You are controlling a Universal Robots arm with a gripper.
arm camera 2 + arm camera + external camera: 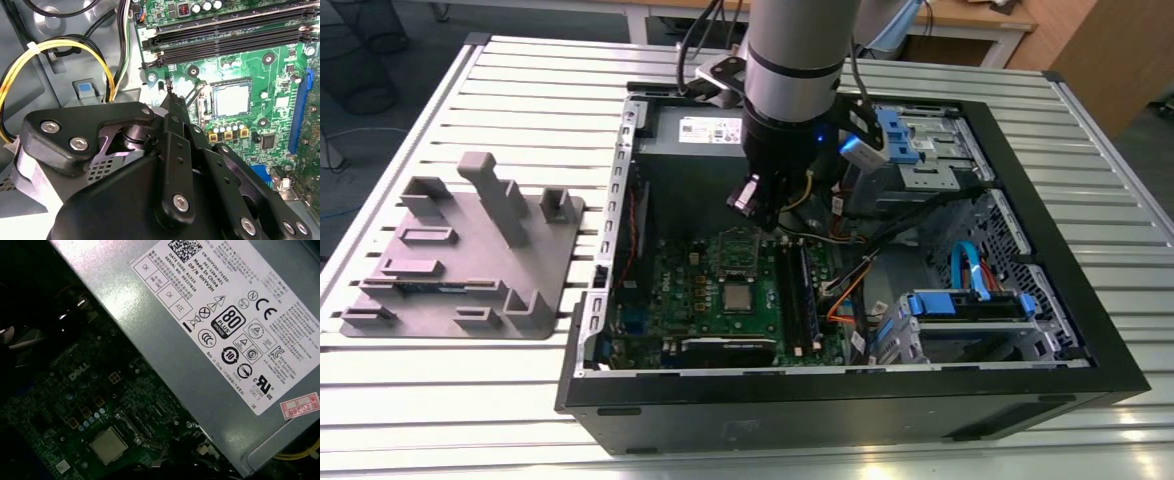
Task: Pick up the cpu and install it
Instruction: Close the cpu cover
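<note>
One cpu (738, 296) is in sight, and it lies flat in its socket near the middle of the green motherboard (694, 300); the second wrist view shows its silvery top (231, 98) framed by the socket bracket, with the load lever (192, 95) standing up beside it. The first wrist view shows the same chip (107, 445) low on the board, close to the grey power supply (200, 330). The gripper (761, 205) hangs above the board on the far side of the socket, well clear of the chip, inside the open computer case (854, 385). Its jaws are together, with nothing between them. Judging from this, the chip is seated and the arm holds nothing. To do the step well, the chip should sit level with its corners matched to the socket, and the arm should keep off the yellow cables (50, 50) and the black memory slots (225, 37). At the exterior view's left, a grey plastic tray (460, 250) rests on the slatted table (427, 400)
</note>
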